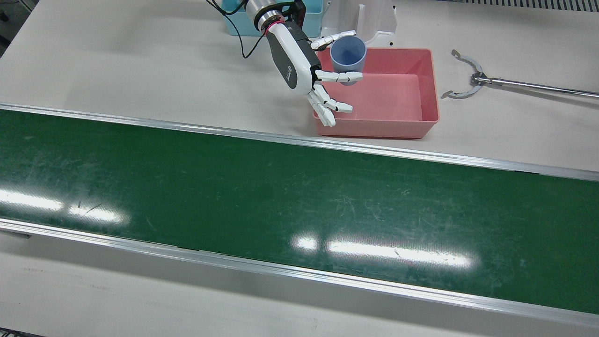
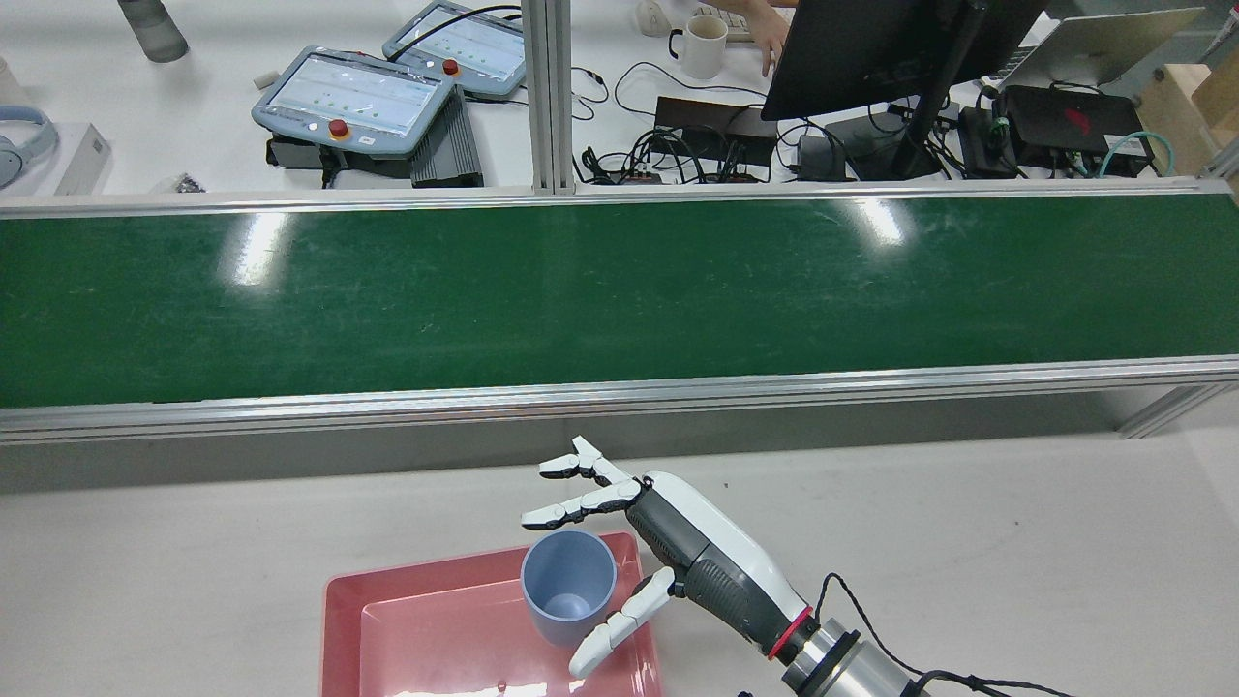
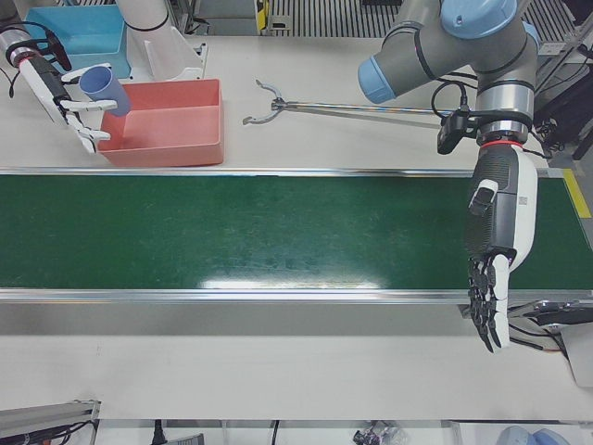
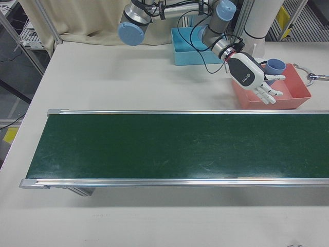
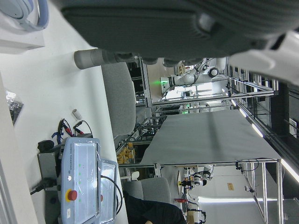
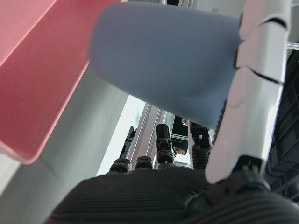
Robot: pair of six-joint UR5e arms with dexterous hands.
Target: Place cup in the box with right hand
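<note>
A blue cup (image 1: pixel 348 54) hangs tilted over the left end of the pink box (image 1: pixel 398 100), pinched between a finger and the thumb of my right hand (image 1: pixel 299 61); the other fingers spread out over the box's rim. In the rear view the cup (image 2: pixel 568 586) sits over the box's (image 2: pixel 436 629) right end, with the right hand (image 2: pixel 697 552) beside it. The right hand view shows the cup's side (image 6: pixel 163 60) against a white finger, above the box wall (image 6: pixel 37 70). My left hand (image 3: pixel 496 250) points nearly level toward the near side, fingers apart, at the belt's near edge, holding nothing.
A green conveyor belt (image 1: pixel 281 196) runs across the table in front of the box. A light blue bin (image 1: pixel 234 18) and a white pedestal (image 1: pixel 369 18) stand behind the box. A metal grabber tool (image 1: pixel 472 82) lies to the box's right.
</note>
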